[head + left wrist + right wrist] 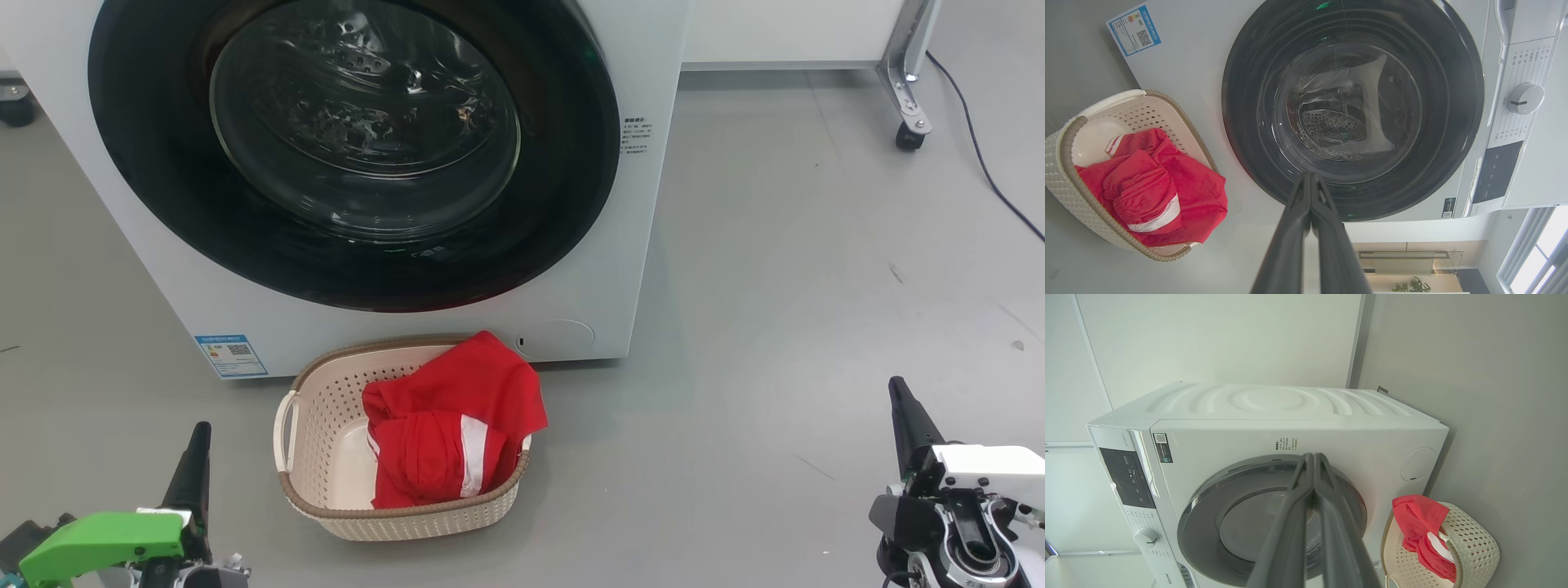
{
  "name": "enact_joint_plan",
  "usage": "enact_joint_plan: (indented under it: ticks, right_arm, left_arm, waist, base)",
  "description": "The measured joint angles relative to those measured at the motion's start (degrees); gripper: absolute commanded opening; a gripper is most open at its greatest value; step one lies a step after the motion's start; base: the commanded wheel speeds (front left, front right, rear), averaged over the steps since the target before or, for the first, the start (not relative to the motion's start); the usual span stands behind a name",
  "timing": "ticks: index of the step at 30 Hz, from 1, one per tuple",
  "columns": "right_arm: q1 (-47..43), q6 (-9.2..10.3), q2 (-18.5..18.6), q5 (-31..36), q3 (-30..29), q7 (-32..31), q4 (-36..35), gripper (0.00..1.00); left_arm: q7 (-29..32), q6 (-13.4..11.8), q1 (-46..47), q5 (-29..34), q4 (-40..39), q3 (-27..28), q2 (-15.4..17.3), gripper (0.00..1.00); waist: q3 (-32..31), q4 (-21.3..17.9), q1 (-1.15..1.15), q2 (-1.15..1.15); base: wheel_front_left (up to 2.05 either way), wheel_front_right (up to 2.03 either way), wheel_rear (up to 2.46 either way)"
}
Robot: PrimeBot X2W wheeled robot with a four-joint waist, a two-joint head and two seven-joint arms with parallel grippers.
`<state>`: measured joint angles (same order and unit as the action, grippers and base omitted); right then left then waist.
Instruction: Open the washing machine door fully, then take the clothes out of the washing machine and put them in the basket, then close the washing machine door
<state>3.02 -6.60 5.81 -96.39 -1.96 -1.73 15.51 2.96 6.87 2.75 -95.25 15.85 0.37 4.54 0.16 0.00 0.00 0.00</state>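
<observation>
Head view: white washer (645,245) far, top cut off. Glossy black round door (563,163) shut, steel drum dim behind bulging glass. Cream perforated basket (326,400) on floor just before washer, red clothes (457,408) inside, draped over right rim. Near corners: left gripper (192,465), right gripper (910,420), one dark finger each, gap hidden.

Left wrist view: fingers pinched together, empty. Dial (1525,98), blue sticker (1134,30).

Right wrist view: fingers pressed together, empty. Rippled washer top.

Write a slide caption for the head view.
Washing machine door closed, red clothes in the basket, left gripper and right gripper low, shut.
</observation>
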Motion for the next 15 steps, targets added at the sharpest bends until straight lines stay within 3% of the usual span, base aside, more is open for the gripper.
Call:
enact_joint_plan:
  ticks: [15]
  right_arm:
    - [0.0, -0.07, 0.0, 0.0, -0.1, -0.1, 0.1, 0.0]
  left_arm:
    - [0.0, 0.0, 0.5, 0.0, 0.1, 0.1, 0.0, 0.0]
  waist:
    - [0.0, 0.0, 0.0, 0.0]
  base:
    - [0.0, 0.0, 0.0]
